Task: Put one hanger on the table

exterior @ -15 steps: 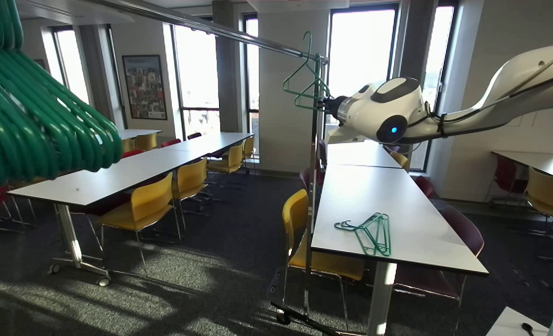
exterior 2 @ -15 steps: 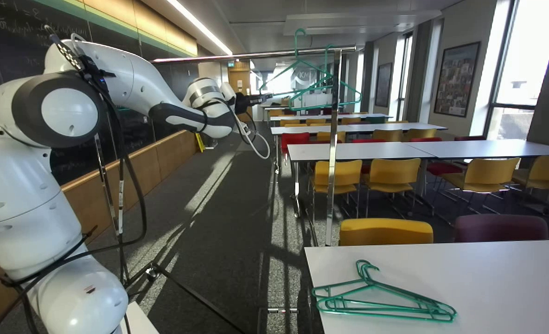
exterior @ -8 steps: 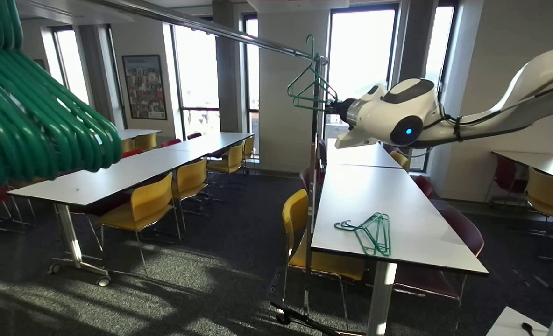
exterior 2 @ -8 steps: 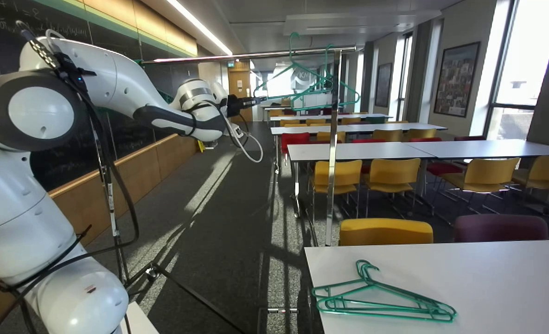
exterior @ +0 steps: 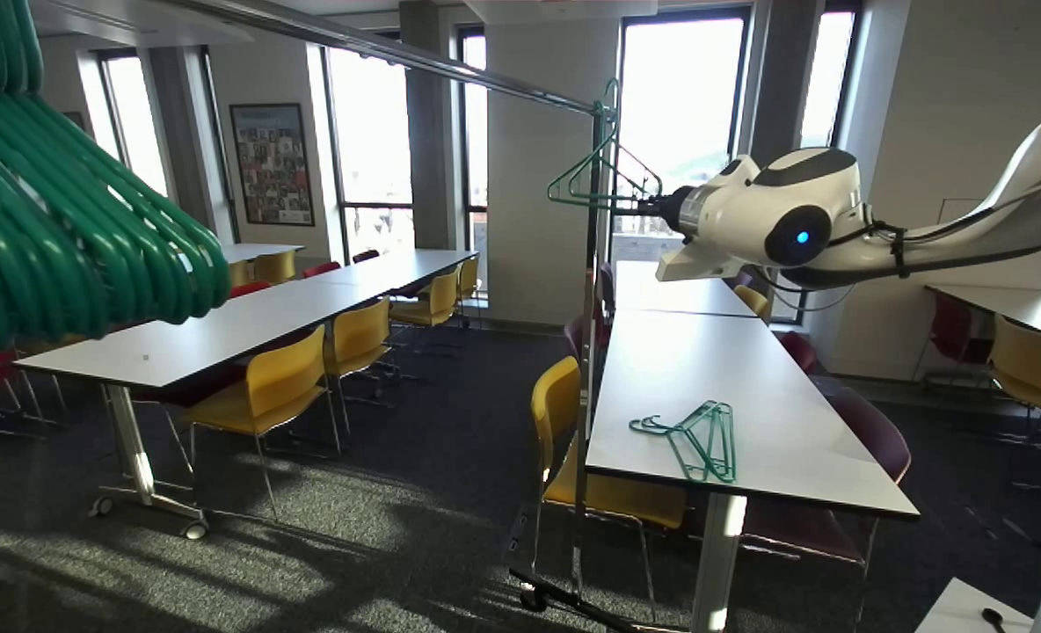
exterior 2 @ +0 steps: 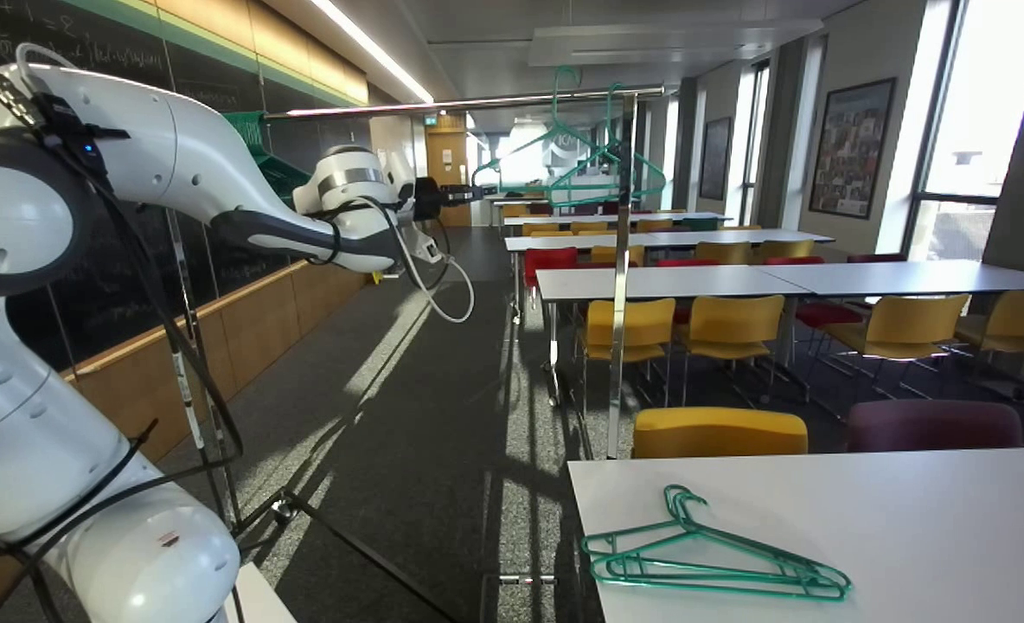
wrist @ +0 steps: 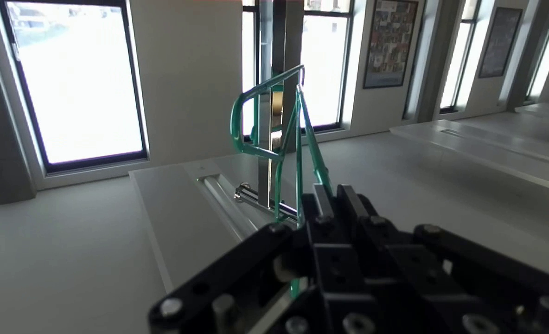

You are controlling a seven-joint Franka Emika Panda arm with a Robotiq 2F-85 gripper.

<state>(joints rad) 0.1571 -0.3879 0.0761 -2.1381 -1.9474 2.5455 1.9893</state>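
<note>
The gripper pinches the hanger near one lower corner; the hanger is roughly upright close by the rail, whether clear of it I cannot tell; it looks like thin, smooth plastic, so probably light and fairly stiff, yet apt to swivel in so small a grip; the neck would likely balance better for laying it on the table.

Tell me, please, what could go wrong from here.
The held hanger might snag the other hanger on the rail, as they overlap in both exterior views. Gripped near one corner by the pincer, it may twist or slip. It could also tangle with the hangers lying on the table.
</note>
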